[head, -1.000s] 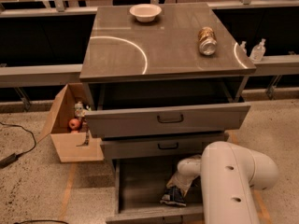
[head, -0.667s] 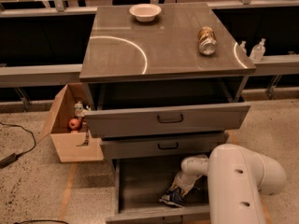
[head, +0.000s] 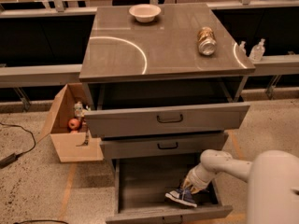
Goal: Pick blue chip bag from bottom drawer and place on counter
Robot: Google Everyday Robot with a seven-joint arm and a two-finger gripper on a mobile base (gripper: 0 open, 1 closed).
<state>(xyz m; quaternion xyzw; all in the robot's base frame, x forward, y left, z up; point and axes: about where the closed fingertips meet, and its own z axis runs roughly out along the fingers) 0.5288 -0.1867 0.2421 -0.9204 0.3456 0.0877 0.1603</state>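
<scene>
The blue chip bag lies crumpled on the dark floor of the open bottom drawer, near its front right. My gripper reaches down into the drawer at the end of the white arm and sits right on the bag's upper right edge. The counter is the glossy grey-brown top of the cabinet, marked with white curved lines.
A white bowl stands at the counter's back and a brown-labelled can lies at its right. The top drawer is also pulled out. An open cardboard box with small items stands on the floor at left.
My arm has pulled back to the right and its wrist has shifted slightly right inside the drawer. The bag stays on the drawer floor.
</scene>
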